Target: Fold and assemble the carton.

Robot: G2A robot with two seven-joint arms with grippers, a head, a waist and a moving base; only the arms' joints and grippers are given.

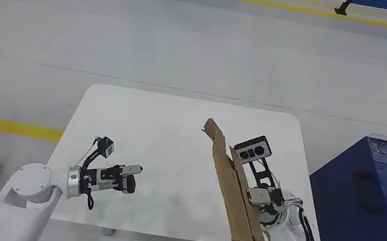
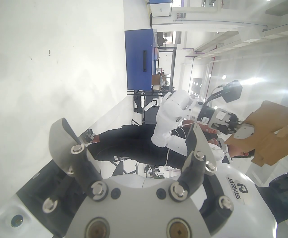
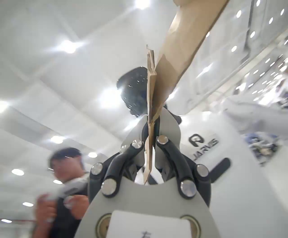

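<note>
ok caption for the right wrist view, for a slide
Right claw shut on the flat carton, seen edge-on against the ceiling lights.

Left pincer [image 2: 127,128] gapes wide, held level; right pincer [image 3: 151,127] is clamped tight, pointing upward.

Brown cardboard carton [image 1: 231,189], flat, not assembled, panels collapsed together. Lifted off the desk [image 1: 149,122], over its right side, standing on edge and tilted. Long axis runs from desk's mid-right area back toward the robot. Right claw [image 3: 152,126] pinches it near one edge, a finger on each face. In right wrist view it's edge-on, w/ one panel splaying away from the thin sheet.
</note>
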